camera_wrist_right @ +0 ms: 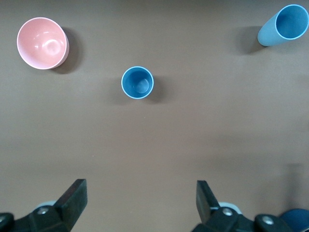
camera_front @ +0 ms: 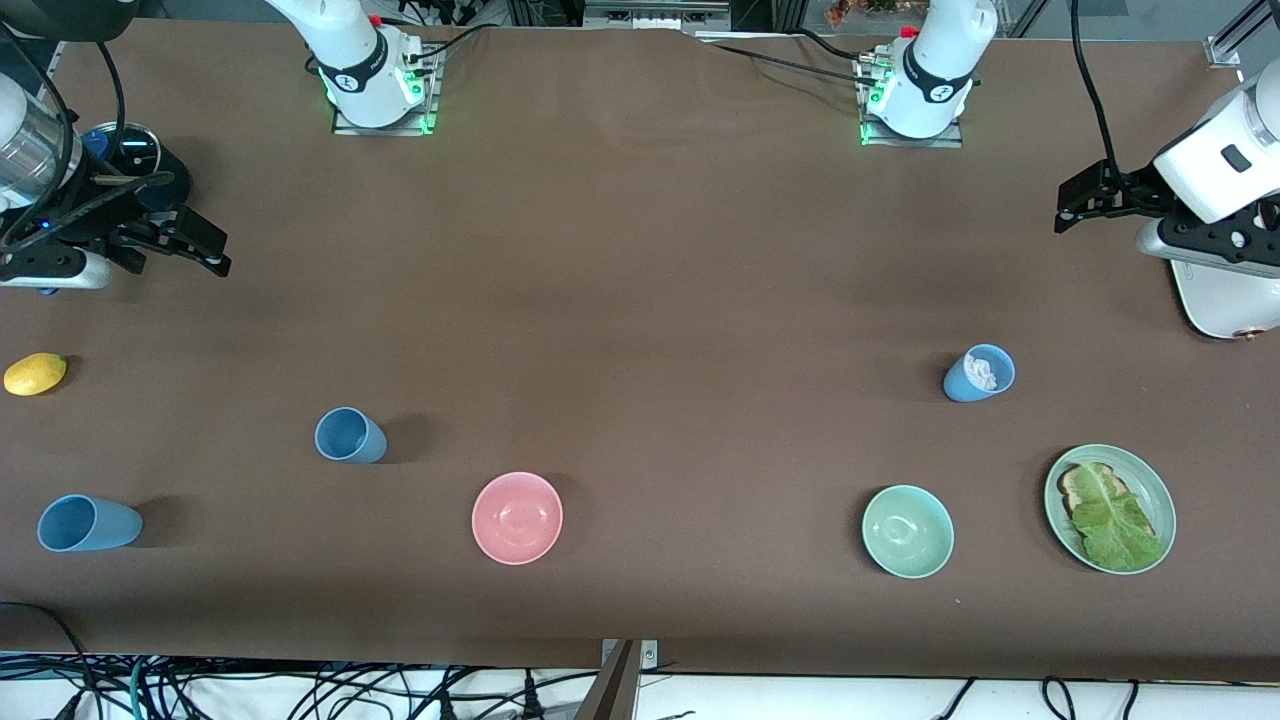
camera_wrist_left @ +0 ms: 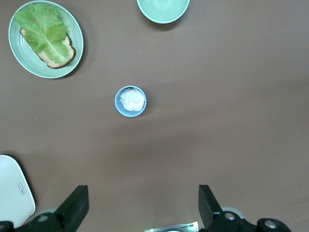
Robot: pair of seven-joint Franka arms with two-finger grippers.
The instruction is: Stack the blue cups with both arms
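Three blue cups stand on the brown table. One blue cup (camera_front: 350, 436) (camera_wrist_right: 137, 82) is toward the right arm's end, and another blue cup (camera_front: 88, 523) (camera_wrist_right: 284, 25) is nearer the front camera, by that end's edge. The third blue cup (camera_front: 979, 373) (camera_wrist_left: 130, 100) is toward the left arm's end and has something white inside. My right gripper (camera_front: 213, 250) (camera_wrist_right: 140, 189) hangs open and empty above the table at the right arm's end. Above the left arm's end, my left gripper (camera_front: 1068, 208) (camera_wrist_left: 142, 195) is open and empty too.
A pink bowl (camera_front: 517, 517) (camera_wrist_right: 42, 43) and a pale green bowl (camera_front: 907, 531) (camera_wrist_left: 163, 9) sit near the front edge. A green plate (camera_front: 1160, 498) (camera_wrist_left: 14, 48) carries bread and lettuce. A lemon (camera_front: 35, 374) lies at the right arm's end. A white object (camera_front: 1220, 305) lies under the left arm.
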